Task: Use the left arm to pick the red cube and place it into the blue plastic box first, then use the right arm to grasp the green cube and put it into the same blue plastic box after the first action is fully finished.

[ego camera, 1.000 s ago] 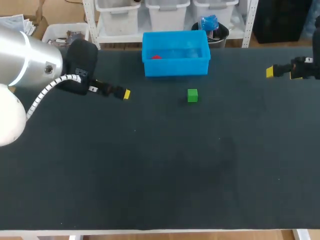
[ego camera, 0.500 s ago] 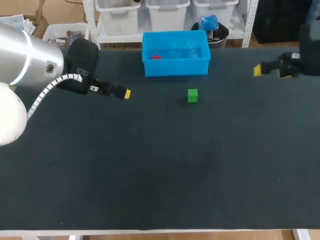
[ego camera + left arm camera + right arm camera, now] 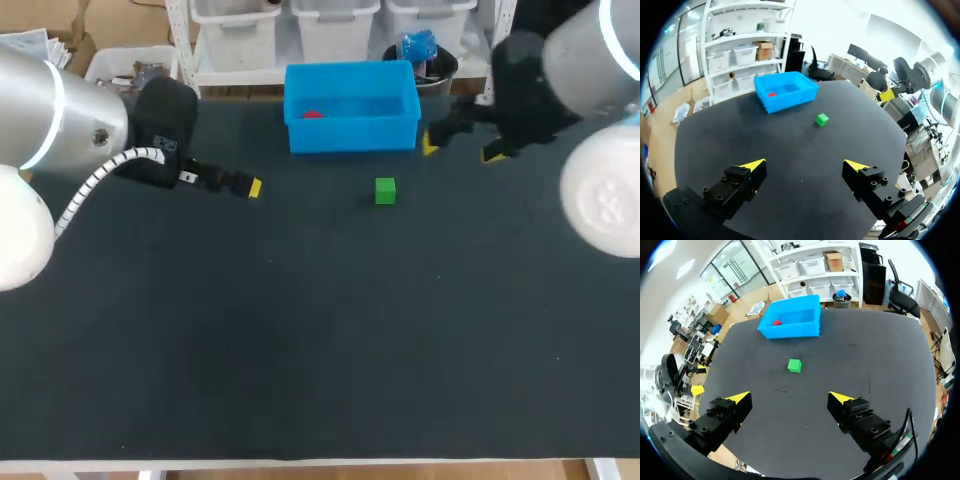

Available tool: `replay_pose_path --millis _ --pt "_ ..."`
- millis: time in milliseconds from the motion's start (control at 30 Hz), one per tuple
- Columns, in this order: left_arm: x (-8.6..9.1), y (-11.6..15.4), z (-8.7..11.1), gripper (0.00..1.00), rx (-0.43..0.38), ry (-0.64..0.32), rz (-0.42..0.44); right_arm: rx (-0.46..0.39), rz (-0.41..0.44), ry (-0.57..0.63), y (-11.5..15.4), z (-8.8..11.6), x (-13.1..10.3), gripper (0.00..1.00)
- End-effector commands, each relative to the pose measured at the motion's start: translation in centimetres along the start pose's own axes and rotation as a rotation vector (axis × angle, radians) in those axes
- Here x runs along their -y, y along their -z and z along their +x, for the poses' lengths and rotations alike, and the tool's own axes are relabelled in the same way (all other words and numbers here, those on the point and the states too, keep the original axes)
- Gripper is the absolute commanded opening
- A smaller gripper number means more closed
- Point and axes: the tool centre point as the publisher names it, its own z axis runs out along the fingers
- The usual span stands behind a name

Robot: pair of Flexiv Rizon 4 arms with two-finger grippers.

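The red cube lies inside the blue plastic box at the table's far edge; it also shows as the red cube and the red cube in the wrist views. The green cube sits on the black table just in front of the box, also seen as the green cube and the green cube. My left gripper hangs open and empty, left of the box. My right gripper is open and empty, right of the box and above the table.
The black table stretches wide in front of the green cube. A white frame edge runs along the near side. The blue box stands at the far edge.
My right arm has swung in from the right edge toward the box, its open gripper now close to the box's right side. The left arm has stayed still.
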Motion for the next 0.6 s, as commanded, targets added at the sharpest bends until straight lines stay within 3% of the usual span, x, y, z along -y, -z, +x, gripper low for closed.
replay_pose_path --millis 33,600 --pt "-0.27 -0.01 0.04 1.0 0.003 -0.003 0.011 -0.008 0.332 -0.024 -1.3 -0.03 -1.71 1.0" --pt "-0.27 -0.01 0.04 1.0 0.003 -0.003 0.011 -0.011 0.338 -0.006 -2.16 -0.08 -2.01 1.0"
